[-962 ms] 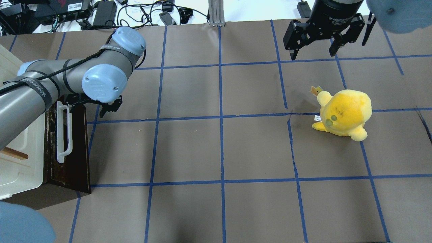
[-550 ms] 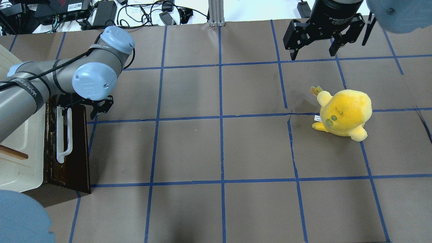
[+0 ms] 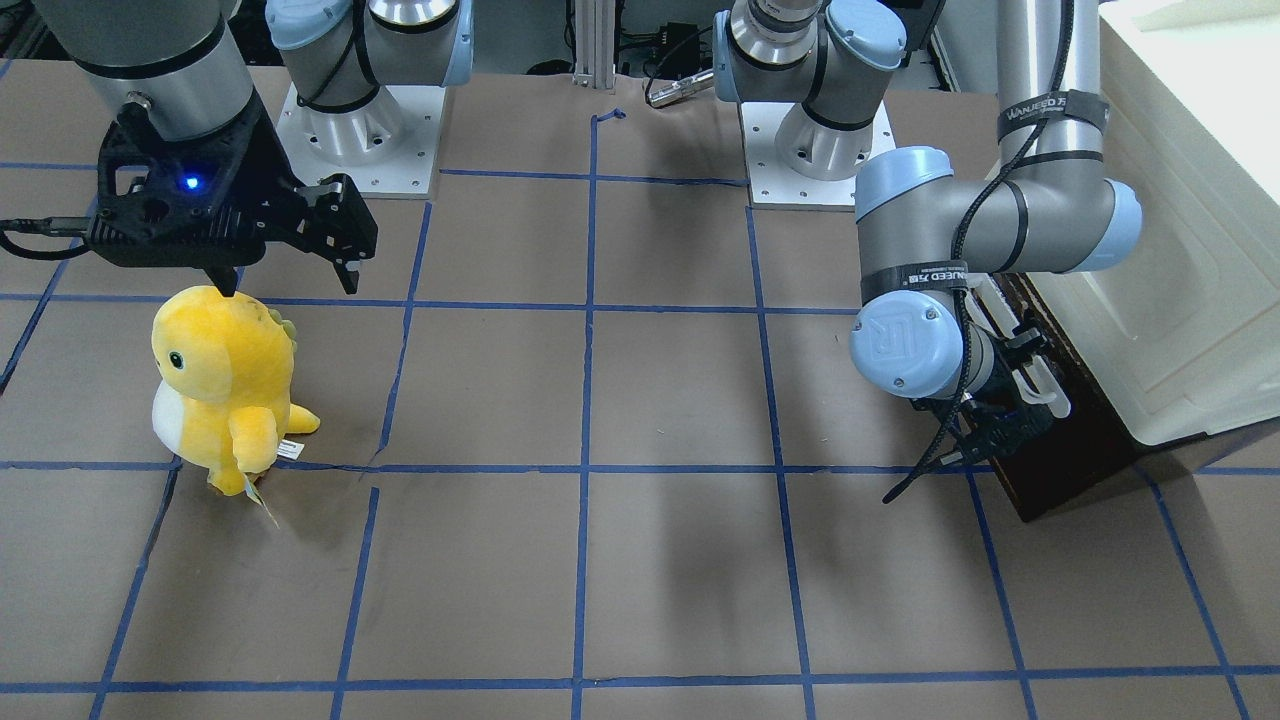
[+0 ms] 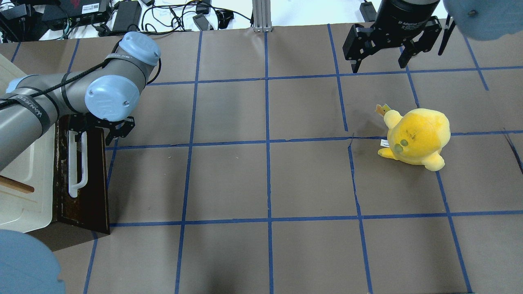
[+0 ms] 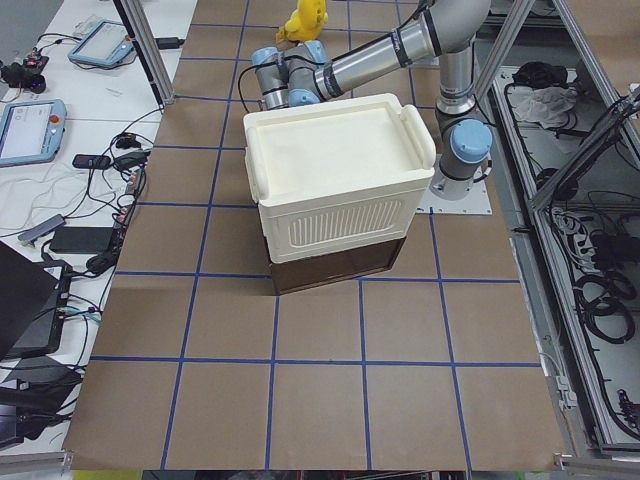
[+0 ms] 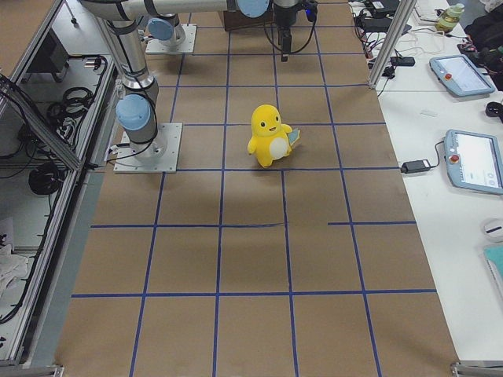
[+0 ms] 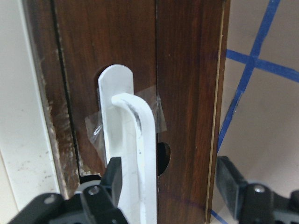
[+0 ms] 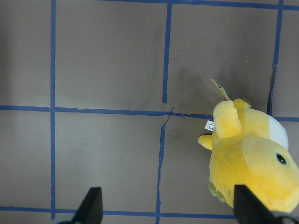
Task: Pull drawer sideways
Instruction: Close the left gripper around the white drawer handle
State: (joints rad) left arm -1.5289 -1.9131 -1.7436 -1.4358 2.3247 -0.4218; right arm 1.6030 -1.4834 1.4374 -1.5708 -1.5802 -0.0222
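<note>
Brown table, drawer at its left end under the cream cabinet; left gripper wide open, empty, astride the white handle at its taped end, so pulling from there may skew and jam it.

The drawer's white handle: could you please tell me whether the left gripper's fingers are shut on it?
No, the left gripper has its fingers wide apart, the handle between them with dark drawer front showing beside it.

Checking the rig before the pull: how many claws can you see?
2. The left claw is open around the white handle of the drawer; the right claw hangs open, raised, near the yellow plush toy. None seems hidden.
</note>
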